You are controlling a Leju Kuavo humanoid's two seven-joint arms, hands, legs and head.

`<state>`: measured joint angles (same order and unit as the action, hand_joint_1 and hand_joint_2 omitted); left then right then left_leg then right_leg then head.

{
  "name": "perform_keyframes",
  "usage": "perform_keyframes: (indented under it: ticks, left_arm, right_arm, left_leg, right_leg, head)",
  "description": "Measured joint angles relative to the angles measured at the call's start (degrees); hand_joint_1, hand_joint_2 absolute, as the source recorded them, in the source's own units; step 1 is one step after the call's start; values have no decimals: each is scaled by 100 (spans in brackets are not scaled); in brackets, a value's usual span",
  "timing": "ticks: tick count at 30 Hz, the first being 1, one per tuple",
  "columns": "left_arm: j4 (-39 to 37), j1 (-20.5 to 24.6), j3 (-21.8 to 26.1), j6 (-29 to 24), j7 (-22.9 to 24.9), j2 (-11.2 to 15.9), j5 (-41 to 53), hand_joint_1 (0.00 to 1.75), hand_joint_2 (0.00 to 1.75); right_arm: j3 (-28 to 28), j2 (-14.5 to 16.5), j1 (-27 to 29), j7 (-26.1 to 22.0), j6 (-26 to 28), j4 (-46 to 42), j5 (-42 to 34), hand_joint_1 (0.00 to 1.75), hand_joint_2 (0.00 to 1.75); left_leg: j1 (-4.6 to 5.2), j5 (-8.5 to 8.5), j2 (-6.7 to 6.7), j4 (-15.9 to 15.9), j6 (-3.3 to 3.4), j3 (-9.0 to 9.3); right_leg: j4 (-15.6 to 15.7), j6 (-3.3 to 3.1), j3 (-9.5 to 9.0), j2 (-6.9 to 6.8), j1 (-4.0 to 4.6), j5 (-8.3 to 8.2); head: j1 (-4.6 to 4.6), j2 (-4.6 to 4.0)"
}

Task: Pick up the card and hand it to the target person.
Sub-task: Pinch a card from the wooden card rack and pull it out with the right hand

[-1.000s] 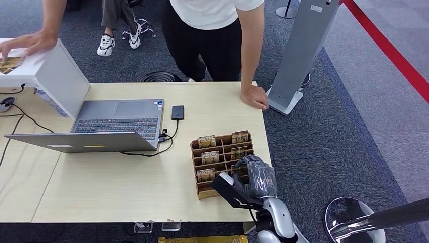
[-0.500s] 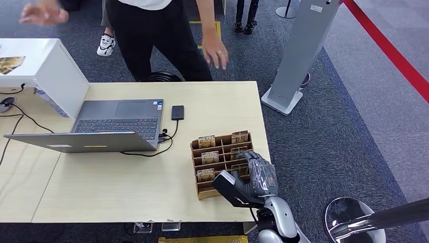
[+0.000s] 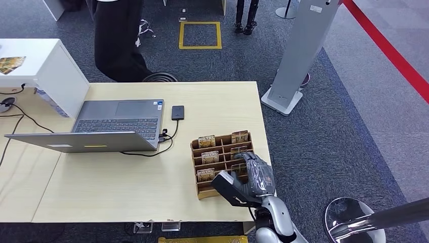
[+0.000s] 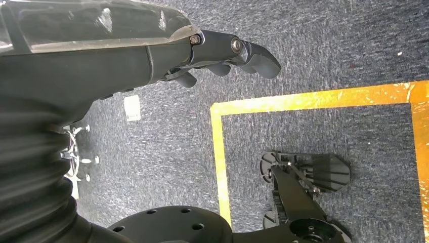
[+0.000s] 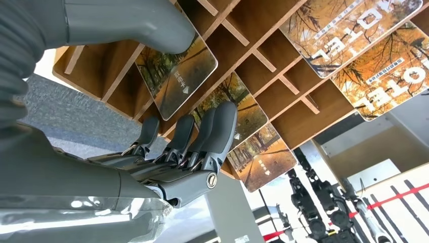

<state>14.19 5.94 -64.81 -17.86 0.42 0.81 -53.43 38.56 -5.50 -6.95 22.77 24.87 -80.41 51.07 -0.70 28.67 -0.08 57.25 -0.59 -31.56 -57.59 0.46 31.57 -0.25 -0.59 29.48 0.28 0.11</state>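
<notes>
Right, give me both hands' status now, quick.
Left hand: holds nothing, fingers curled in, hanging over the carpet.
Right hand: at the card rack, thumb and fingers around one card; a firm grip cannot be told.

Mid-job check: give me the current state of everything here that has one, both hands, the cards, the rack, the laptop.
Right hand: at the card rack, thumb and fingers on either side of a card, grip not confirmed.
Left hand: hanging over the carpet, fingers curled, holding nothing.
Hotel cards: standing upright in the rack slots.
Wooden card rack: on the table, several slots empty.
Laptop: open, cable plugged in.
Person: standing beyond the table's far edge.
</notes>
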Motion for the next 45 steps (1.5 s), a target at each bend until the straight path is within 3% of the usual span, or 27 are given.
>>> perform_keyframes:
  ticks: [19, 32, 45]
  left_arm:
    - [0, -3, 0, -16, -4, 0, -35, 0, 175]
    - [0, -4, -2, -35, -4, 0, -89, 0, 175]
    - [0, -3, 0, -35, -4, 0, -91, 0, 175]
  right_arm:
    - [-43, -13, 29, 4, 188, -61, 164, 77, 175]
    - [-117, -67, 137, -11, 81, -585, 252, 74, 175]
    - [-114, -67, 150, 27, -37, -563, 195, 78, 175]
  left_leg:
    - [0, 0, 0, 0, 0, 2]
    - [0, 0, 0, 0, 0, -3]
    - [0, 1, 0, 0, 0, -5]
  right_leg:
    - [0, 0, -1, 0, 0, 0]
    - [0, 0, 4, 0, 0, 0]
    - [0, 0, 5, 0, 0, 1]
  head:
    - [3, 0]
    - [0, 0]
    - [-1, 0]
